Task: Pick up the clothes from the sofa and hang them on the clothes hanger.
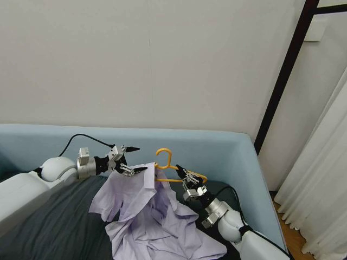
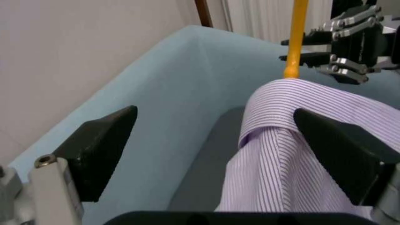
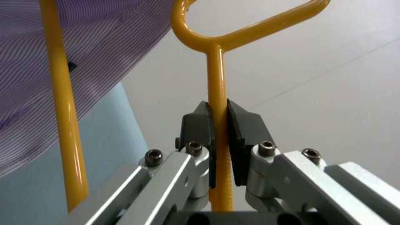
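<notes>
— So, how does the left gripper (image 1: 138,158) stand?
— Fingers spread wide, with the collar of the striped lilac shirt (image 1: 157,216) between them, right against one finger.
— And the right gripper (image 3: 218,122)?
— Pinched tight on a straight bar of the yellow hanger (image 3: 216,70).
— Where is the shirt from there?
— Draped over the hanger just beside the right gripper, between the two grippers, spilling down below them onto the dark seat of the pale blue sofa (image 1: 227,151).

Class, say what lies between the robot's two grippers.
In the head view, the purple shirt and the yellow hanger lie between the left gripper and the right gripper, which clamps the hanger.
</notes>
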### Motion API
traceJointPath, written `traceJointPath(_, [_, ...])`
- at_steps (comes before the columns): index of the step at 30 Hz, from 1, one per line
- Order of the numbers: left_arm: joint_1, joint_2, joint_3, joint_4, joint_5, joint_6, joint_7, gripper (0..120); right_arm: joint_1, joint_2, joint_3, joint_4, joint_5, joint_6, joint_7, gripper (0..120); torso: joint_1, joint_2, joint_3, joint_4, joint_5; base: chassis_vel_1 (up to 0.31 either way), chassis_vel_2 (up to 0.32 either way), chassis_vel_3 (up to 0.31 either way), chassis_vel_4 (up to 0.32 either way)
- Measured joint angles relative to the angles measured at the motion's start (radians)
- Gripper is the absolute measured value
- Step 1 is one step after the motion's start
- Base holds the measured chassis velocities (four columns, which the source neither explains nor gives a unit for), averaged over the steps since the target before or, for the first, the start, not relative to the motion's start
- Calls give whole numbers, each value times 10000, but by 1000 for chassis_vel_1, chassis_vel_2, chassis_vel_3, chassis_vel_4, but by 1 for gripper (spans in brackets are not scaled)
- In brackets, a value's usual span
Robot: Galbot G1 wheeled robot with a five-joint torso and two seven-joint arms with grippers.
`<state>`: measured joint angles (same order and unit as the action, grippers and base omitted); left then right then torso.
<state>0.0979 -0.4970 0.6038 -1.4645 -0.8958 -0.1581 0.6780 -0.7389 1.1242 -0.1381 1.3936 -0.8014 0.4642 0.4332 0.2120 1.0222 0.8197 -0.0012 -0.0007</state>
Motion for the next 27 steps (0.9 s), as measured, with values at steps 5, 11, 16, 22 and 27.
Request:
traceJointPath(5, [-252,44,511,-151,18,71,111,94,66,19,0,1,43,43,36,5,0,0,0,0,-1,0,0,0,0])
traceJointPath(11, [-72,196,436,-269,60,72,190,88,-51,7,40,-33,85,38,53,5,0,0,0,0,-2,0,0,0,0])
traceJointPath(16, [-65,228,501,-252,91,74,245,74,-58,6,30,23,26,60,58,5,0,1,-1,0,-1,0,0,0,0])
traceJointPath(22, [-391,107,1170,-249,112,124,295,51,-1,46,36,91,-188,122,61,5,0,1,-1,0,-1,0,0,0,0])
traceJointPath(27, [-878,-119,1892,-172,97,143,340,36,-115,-19,203,186,-440,241,63,5,0,1,-1,-3,-2,0,0,0,0])
